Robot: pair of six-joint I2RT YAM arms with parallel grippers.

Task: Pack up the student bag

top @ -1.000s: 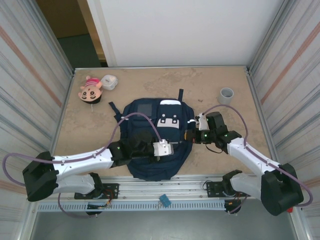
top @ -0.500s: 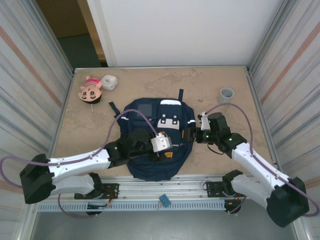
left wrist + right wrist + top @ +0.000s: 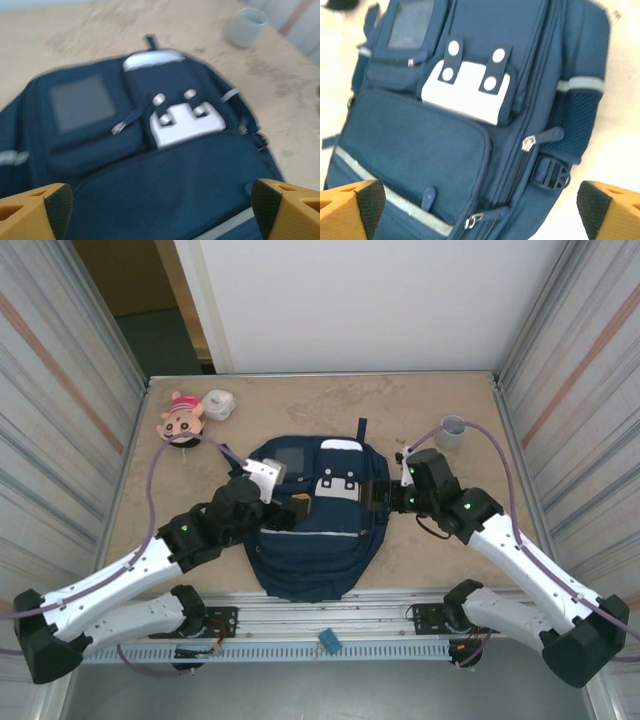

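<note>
The student bag [image 3: 312,540] lies flat on the table, front up, navy with a grey patch and white buckle tabs. My left gripper [image 3: 292,502] hovers over its upper left part. In the left wrist view that gripper [image 3: 162,215] stands open, its orange fingers [image 3: 35,210] wide apart above the bag's front pocket [image 3: 165,185], nothing between them. My right gripper [image 3: 373,493] is at the bag's right side. From the right wrist it [image 3: 480,210] is open over the side zipper, whose pull [image 3: 529,143] shows beside a black buckle [image 3: 551,172].
A doll [image 3: 180,420] and a white round object [image 3: 218,404] lie at the table's far left. A grey cup [image 3: 453,430] stands at the far right, also in the left wrist view [image 3: 248,26]. Metal walls close both sides.
Both grippers went from shut to open. The left arm drew back from the bag's lower front toward its upper left. The right gripper shifted slightly up along the bag's right side.
</note>
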